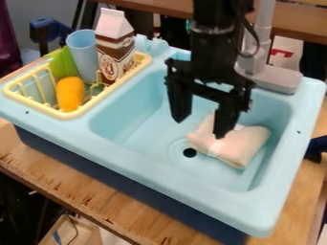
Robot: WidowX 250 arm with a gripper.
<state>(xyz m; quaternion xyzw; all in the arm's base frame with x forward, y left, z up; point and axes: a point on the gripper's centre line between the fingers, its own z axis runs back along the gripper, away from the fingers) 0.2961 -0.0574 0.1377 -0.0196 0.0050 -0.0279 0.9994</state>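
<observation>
- Brown wooden tabletop (76, 184), nearest you, under pale-blue plastic sink (159, 174).
- Folded pale-pink cloth (241, 146), inside sink.
- Black two-finger gripper (201, 128), jaws apart; lowered off-centre, you could bunch the cloth's folds.

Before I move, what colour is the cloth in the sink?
The cloth is pale peach-pink, seen best in the camera view.

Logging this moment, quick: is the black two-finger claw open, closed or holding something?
Claw: open, fingers apart, holding nothing; it hangs over the light-blue plastic sink, near the folded pale pink cloth.
</observation>
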